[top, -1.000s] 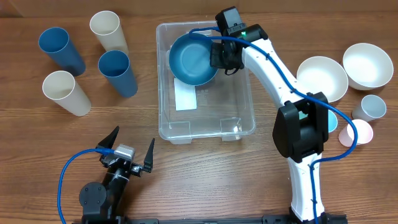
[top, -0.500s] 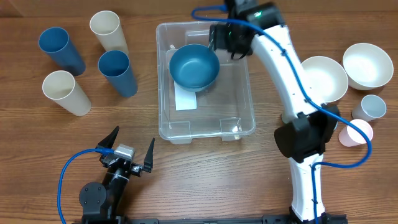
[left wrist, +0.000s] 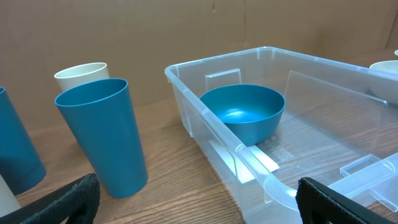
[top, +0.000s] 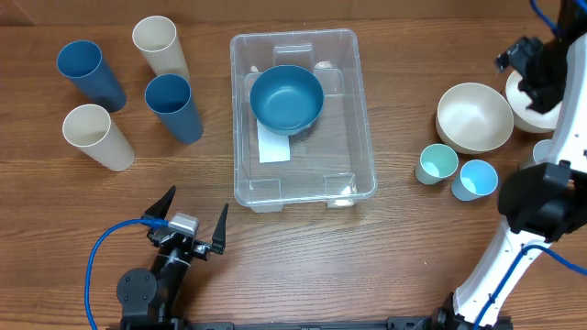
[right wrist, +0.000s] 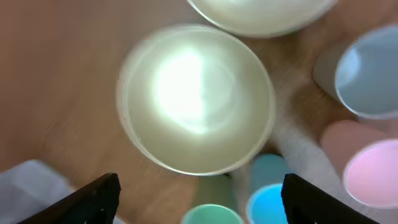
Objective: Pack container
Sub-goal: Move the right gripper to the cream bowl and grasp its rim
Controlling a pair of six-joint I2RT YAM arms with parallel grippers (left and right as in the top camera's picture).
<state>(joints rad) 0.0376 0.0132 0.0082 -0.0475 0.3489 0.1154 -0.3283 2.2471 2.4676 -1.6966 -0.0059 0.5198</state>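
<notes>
**Container mid-table, open side up, long axis far to near**

Wooden table (top: 413,266) under everything. At its middle, the container (top: 330,156): clear, rectangular, round-cornered, flat on its base with the open top facing up. Long axis from the table's far edge toward the near edge, short sides far and near.

Right gripper (right wrist: 200,198) raised over the right side of the table above the white bowls, well apart from the container. Jaws spread wide, nothing between them. Left gripper (top: 193,218) raised at the near edge, near the container's near-left corner and facing it. Fingers splayed wide, empty.

Blue bowl (top: 286,98) upright inside the container's far half. White bowl (top: 474,116) to the right of the container, second white bowl (right wrist: 255,12) just beyond it.

Left of the container, four tall cups, all upright: far blue cup (top: 90,73), near blue cup (top: 172,107), far cream cup (top: 160,46), near cream cup (top: 96,136).

Near the white bowl, small teal cup (top: 437,164) and light-blue cup (top: 476,179) side by side. Further right, grey-blue cup (right wrist: 367,74) and pink cup (right wrist: 373,171).

White label (top: 273,147) on the container's floor, partly under the blue bowl, any writing too small to read
</notes>
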